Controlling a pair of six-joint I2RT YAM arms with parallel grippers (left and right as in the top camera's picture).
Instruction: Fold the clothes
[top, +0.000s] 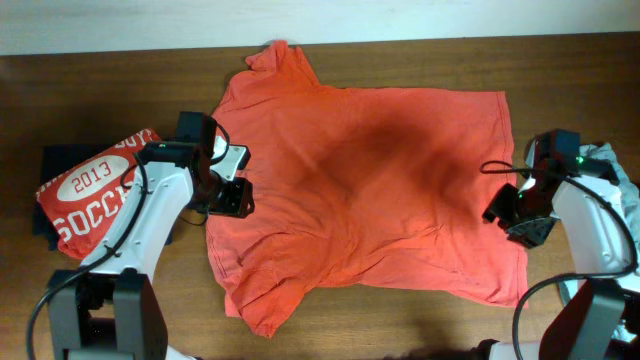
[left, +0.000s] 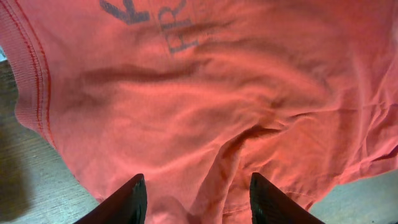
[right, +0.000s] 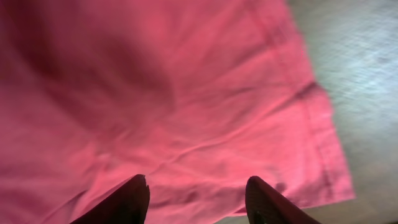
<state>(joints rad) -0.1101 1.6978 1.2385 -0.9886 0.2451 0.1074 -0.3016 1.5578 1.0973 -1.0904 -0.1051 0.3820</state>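
An orange-red T-shirt (top: 360, 170) lies spread flat across the middle of the table, one sleeve toward the back left and one toward the front left. My left gripper (top: 228, 196) is open at the shirt's left edge; in the left wrist view its open fingers (left: 196, 199) straddle a raised wrinkle of the shirt (left: 205, 93), which shows reversed grey lettering. My right gripper (top: 510, 210) is open at the shirt's right edge; in the right wrist view its fingers (right: 198, 198) hover over the hem area (right: 186, 93) near a corner.
A folded red shirt (top: 90, 190) with white "2013" print lies on a dark garment at the far left. A pale grey-green garment (top: 618, 165) sits at the right table edge. Bare wooden table (top: 120, 90) surrounds the shirt.
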